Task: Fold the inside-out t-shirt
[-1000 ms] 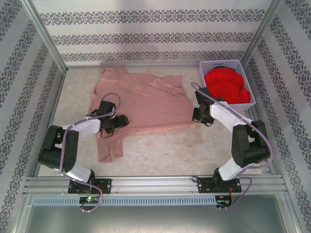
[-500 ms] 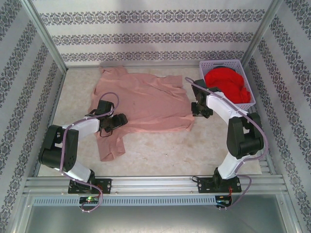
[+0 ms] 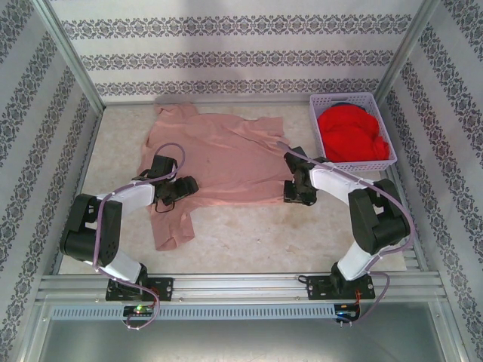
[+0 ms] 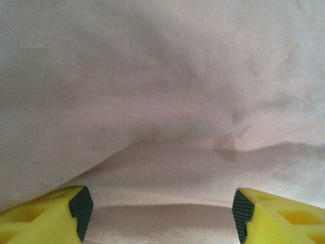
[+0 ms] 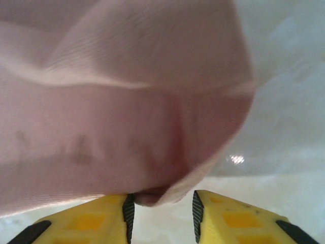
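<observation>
Inside-out t-shirt (image 3: 226, 162) lies spread across the middle of the table (image 3: 256, 234), with one flap reaching toward the near left. Your left hand (image 3: 183, 187) sits low over the shirt's near left part, jaws wide apart, with nothing in them and flat cloth ahead. Your right hand (image 3: 296, 193) is at the near right corner, jaws partly apart. A fold of hem lies between them against one pad (image 5: 129, 208), not clamped. The basket (image 3: 351, 98) with the red garment (image 3: 349, 134) stands at the far right.
</observation>
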